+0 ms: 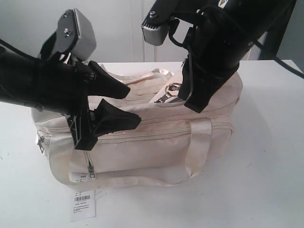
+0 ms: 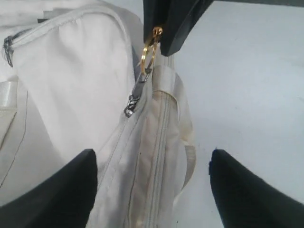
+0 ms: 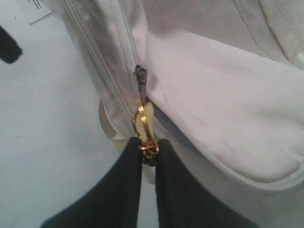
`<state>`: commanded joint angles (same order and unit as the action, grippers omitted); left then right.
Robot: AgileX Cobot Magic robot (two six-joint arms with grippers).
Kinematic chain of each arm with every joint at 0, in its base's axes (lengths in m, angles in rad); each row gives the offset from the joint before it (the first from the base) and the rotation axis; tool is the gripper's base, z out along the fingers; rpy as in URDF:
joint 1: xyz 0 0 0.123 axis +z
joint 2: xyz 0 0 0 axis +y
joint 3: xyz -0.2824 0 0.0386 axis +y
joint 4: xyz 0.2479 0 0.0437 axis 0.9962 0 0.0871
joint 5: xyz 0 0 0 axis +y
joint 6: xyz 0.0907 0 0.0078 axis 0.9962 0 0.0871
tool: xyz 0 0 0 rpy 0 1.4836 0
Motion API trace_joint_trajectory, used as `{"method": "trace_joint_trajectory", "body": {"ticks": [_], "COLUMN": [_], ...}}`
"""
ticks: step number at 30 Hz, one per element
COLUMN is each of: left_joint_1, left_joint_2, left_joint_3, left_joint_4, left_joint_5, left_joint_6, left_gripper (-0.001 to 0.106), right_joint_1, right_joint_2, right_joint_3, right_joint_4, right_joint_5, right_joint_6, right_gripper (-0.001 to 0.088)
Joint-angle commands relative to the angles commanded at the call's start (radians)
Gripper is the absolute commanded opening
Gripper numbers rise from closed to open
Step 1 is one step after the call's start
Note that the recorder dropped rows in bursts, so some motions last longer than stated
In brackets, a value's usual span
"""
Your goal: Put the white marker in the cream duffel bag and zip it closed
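Note:
The cream duffel bag (image 1: pixel 156 137) lies on the white table with its long side toward the exterior camera. My right gripper (image 1: pixel 186 97) is shut on the gold ring pull (image 3: pixel 142 121) of the top zipper, near the bag's right end; the dark slider (image 3: pixel 140 76) sits just beyond the ring. In the left wrist view the same ring (image 2: pixel 148 50) hangs from the right gripper (image 2: pixel 159 33). My left gripper (image 1: pixel 134 105) stands open over the bag's left half, with its fingers either side of the zip line (image 2: pixel 152 154) and holding nothing. No white marker shows in any view.
A white barcode tag (image 1: pixel 83 204) lies on the table in front of the bag. Pale webbing handles (image 1: pixel 199 142) drape over the front and top. The front pocket zip pull (image 1: pixel 89 164) hangs at the left. White table (image 1: pixel 270 156) surrounds the bag.

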<state>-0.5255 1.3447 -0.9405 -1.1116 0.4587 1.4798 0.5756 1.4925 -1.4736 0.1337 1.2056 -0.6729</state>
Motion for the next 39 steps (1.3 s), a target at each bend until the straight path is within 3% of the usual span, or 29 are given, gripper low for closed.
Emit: {"method": "trace_joint_trajectory", "body": {"ticks": [4, 7, 10, 13, 39], "left_joint_1": [0.000, 0.000, 0.000, 0.000, 0.000], "left_joint_2": [0.030, 0.042, 0.043, 0.043, 0.039], "left_joint_3": [-0.003, -0.003, -0.003, -0.003, -0.003], "left_joint_4": [-0.005, -0.005, -0.001, 0.017, 0.052], "left_joint_5": [-0.025, -0.008, 0.014, 0.017, 0.013], "left_joint_6": [0.026, 0.028, 0.037, 0.039, 0.034], "left_gripper": [0.068, 0.059, 0.035, 0.000, 0.000], "right_joint_1": [0.000, 0.000, 0.000, 0.000, 0.000], "right_joint_2": [0.000, 0.000, 0.000, 0.000, 0.000], "right_joint_3": [0.000, 0.000, 0.000, 0.000, 0.000], "right_joint_4": [0.000, 0.000, 0.000, 0.000, -0.144], "right_joint_5": [-0.002, -0.002, -0.002, 0.000, 0.016], "right_joint_6": [0.000, 0.000, 0.000, 0.000, 0.015], "right_gripper": [0.0000, 0.0000, 0.0000, 0.0000, 0.0000]}}
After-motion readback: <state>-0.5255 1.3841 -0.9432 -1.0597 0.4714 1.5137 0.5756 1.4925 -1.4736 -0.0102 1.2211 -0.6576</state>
